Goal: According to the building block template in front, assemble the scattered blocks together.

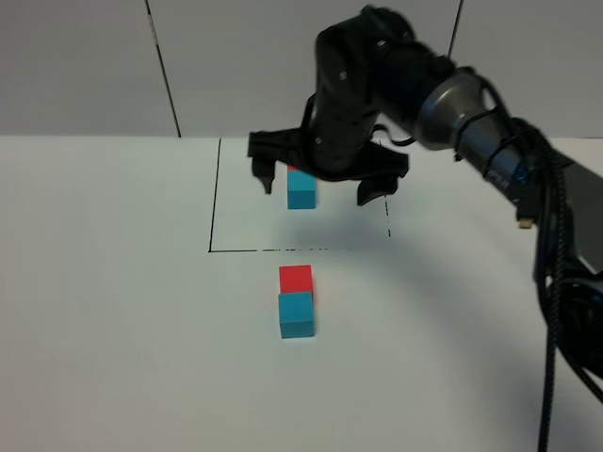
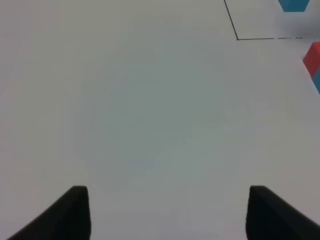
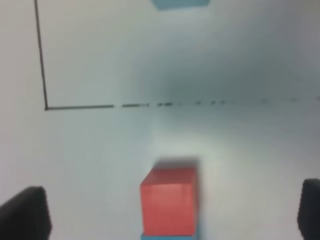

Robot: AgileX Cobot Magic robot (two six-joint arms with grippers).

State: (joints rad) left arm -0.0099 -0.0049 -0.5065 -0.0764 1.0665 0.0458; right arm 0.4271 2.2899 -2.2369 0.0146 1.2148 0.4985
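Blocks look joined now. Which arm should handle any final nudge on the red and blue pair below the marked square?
Right. The right gripper hangs open above the table near the joined blocks, which its wrist view shows close ahead. The left gripper sees them only at its frame's edge and is absent from the high view.

The white table (image 1: 113, 311) is evenly and brightly lit. A soft grey shadow is cast toward its right edge below the arm (image 1: 471, 122). The right wrist view is blurred throughout; the red cube (image 3: 168, 200) is shown soft-edged.
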